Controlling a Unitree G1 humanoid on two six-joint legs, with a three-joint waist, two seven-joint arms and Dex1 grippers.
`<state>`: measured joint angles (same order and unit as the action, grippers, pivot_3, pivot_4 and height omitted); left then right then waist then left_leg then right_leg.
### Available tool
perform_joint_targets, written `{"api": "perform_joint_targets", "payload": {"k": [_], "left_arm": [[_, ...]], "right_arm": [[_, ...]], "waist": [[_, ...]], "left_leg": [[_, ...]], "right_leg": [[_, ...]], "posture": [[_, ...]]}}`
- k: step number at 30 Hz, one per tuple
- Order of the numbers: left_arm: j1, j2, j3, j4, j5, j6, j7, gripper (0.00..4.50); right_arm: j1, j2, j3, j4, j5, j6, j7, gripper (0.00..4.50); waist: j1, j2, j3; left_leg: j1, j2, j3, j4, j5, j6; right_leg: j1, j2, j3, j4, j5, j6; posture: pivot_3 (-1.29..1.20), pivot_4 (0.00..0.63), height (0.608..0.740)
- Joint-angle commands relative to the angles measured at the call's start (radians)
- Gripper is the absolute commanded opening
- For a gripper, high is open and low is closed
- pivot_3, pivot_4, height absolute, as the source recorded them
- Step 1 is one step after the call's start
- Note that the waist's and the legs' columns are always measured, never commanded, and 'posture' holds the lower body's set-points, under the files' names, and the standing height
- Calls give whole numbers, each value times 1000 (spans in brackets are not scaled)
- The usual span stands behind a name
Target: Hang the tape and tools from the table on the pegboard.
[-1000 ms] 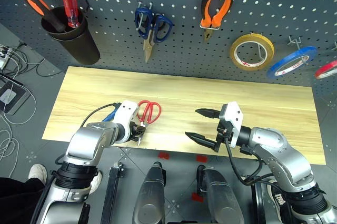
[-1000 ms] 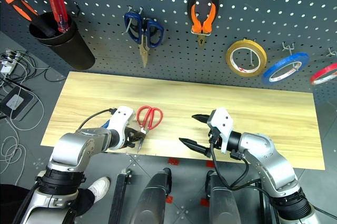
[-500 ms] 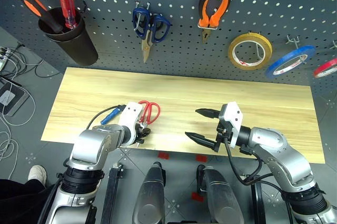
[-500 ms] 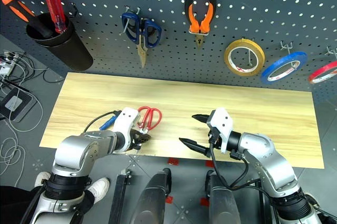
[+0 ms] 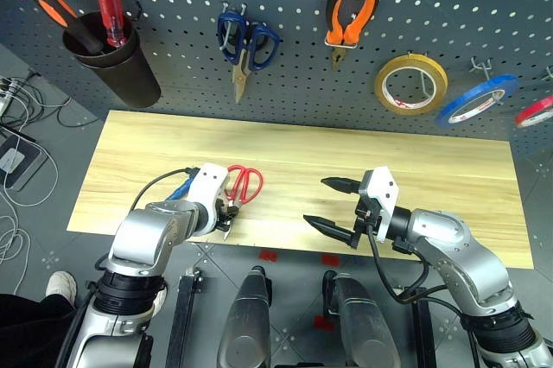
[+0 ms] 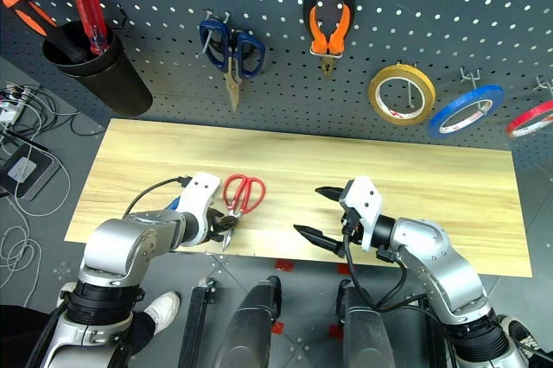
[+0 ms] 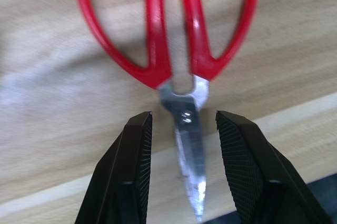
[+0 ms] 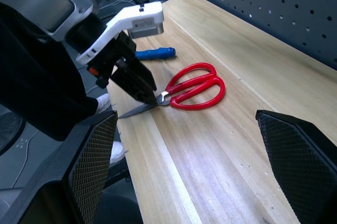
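Red-handled scissors (image 5: 242, 187) lie flat on the counter (image 5: 449, 187) near its front edge, handles toward the pegboard (image 5: 294, 83), blade tips reaching just to the edge. Left gripper (image 7: 181, 129) is at the pivot: jaws apart, one finger on each side of the blades just below the screw, neither pad visibly touching metal in the left wrist view. Blue-handled screwdriver (image 8: 155, 53) lies on the counter just beside the left wrist. Right gripper (image 5: 333, 204) hovers over the counter's front edge, well apart from the scissors, jaws spread wide, nothing between them. On the pegboard: orange-and-black pliers (image 5: 350, 14) and yellow-tan tape roll (image 5: 411, 84), both hanging on hooks.
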<state>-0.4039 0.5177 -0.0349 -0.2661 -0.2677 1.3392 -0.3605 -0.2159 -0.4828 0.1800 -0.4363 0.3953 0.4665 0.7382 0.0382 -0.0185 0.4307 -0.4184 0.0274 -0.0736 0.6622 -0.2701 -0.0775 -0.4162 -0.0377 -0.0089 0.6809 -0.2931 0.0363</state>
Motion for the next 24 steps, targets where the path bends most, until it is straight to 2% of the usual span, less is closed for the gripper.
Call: {"api": "perform_joint_targets", "payload": {"k": [1, 9, 16, 19, 23, 24], "left_arm": [[11, 8, -8, -10, 0, -11, -1, 1988], [39, -18, -55, 22, 15, -56, 11, 1988], [42, -3, -77, 34, 30, -76, 10, 1988], [41, 2, -74, 35, 29, -77, 4, 1450], [36, 3, -72, 44, 31, -85, 3, 328], [35, 3, -71, 46, 32, -86, 3, 324]], "right_arm": [[8, 7, -5, -26, 5, -12, -1, 4500], [8, 3, -15, -29, 13, 1, -4, 4500], [8, 5, -16, -30, 17, 9, -7, 4500], [1, 9, -16, -24, 16, 9, -8, 4500], [-6, 10, -16, -15, 12, 5, -9, 4500], [-7, 10, -16, -13, 11, 4, -9, 4500]], "waist": [[0, 0, 0], [-1, 1, 1], [-1, 2, 2], [-2, 2, 2], [-5, 2, 2], [-5, 2, 2]], "left_leg": [[0, 0, 0, 0, 0, 0], [0, 0, 0, 0, 0, 0], [0, 0, 0, 0, 0, 0], [0, 0, 0, 0, 0, 0], [0, 0, 0, 0, 0, 0], [0, 0, 0, 0, 0, 0]], "right_leg": [[0, 0, 0, 0, 0, 0], [0, 0, 0, 0, 0, 0], [0, 0, 1, 1, 0, 0], [0, 0, 1, 1, 0, 0], [0, 0, 1, 0, 0, 0], [0, 0, 1, 0, 0, 0]], "posture": [[101, 464, 740], [90, 474, 740], [90, 484, 740], [90, 482, 740], [91, 481, 740], [91, 480, 740]]}}
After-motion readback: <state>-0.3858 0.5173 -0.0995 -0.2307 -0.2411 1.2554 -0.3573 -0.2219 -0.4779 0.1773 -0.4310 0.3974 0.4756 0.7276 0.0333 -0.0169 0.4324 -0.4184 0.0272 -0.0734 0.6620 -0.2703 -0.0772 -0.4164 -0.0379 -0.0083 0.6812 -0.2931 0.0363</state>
